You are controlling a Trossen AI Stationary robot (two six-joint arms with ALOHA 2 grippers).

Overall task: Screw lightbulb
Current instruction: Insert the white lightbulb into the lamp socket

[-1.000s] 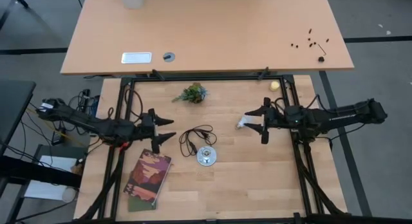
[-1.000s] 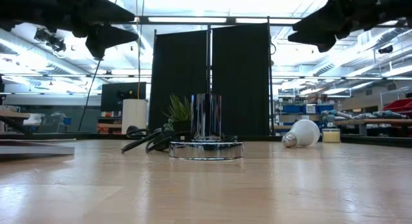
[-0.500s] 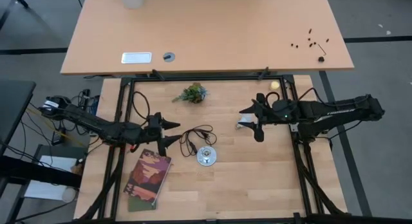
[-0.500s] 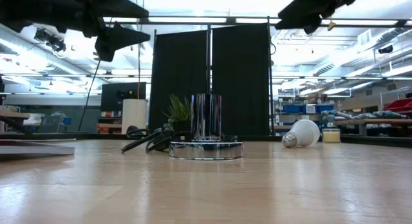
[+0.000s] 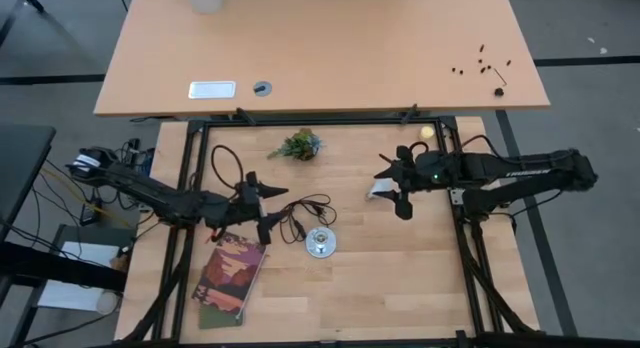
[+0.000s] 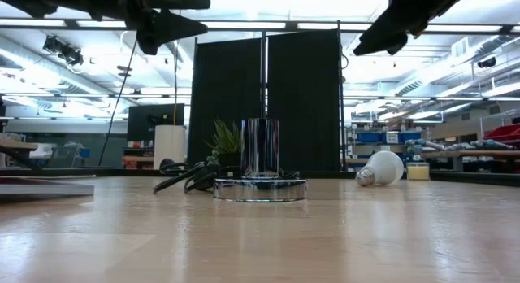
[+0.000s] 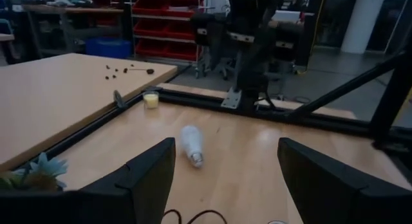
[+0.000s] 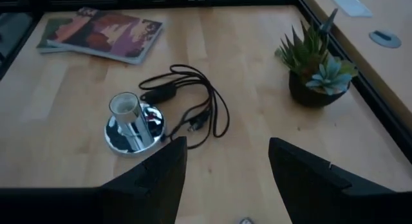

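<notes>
High view: the lightbulb (image 5: pixel 377 190) lies on its side on the wooden work table (image 5: pixel 400 278), on the right half, partly under the right gripper (image 5: pixel 398 185). That gripper hangs over it with its fingers spread apart and nothing between them. The left gripper (image 5: pixel 272 210) sits left of centre, fingers also apart and empty, just above the coiled black cord (image 5: pixel 302 216). The cord runs to the silver socket disc (image 5: pixel 320 244) at mid-table. A colourful book (image 5: pixel 229 276) lies near the front left. A small potted succulent (image 5: pixel 298 144) stands near the table's far edge, and a small pale yellow round object (image 5: pixel 427 132) sits at the far right corner.

Low view: the bulb (image 6: pixel 380 167) rests on the table surface right of the socket (image 6: pixel 260 163), well apart from it, screw base pointing toward the socket. Both grippers are raised clear above the table, at the top of the picture; neither touches anything.

Left wrist view: the left gripper (image 7: pixel 225 176) is partly open and empty. The bulb (image 7: pixel 191 143) lies on the wood beyond it, the yellow object (image 7: pixel 150 99) farther off by the black frame rail.

Right wrist view: the right gripper (image 8: pixel 225 169) is partly open and empty. Beyond it are the socket (image 8: pixel 132 124), the cord (image 8: pixel 193 105), the succulent (image 8: pixel 317 63) and the book (image 8: pixel 103 32). Only a sliver shows at the frame edge between the fingers; I cannot tell if it is the bulb.
</notes>
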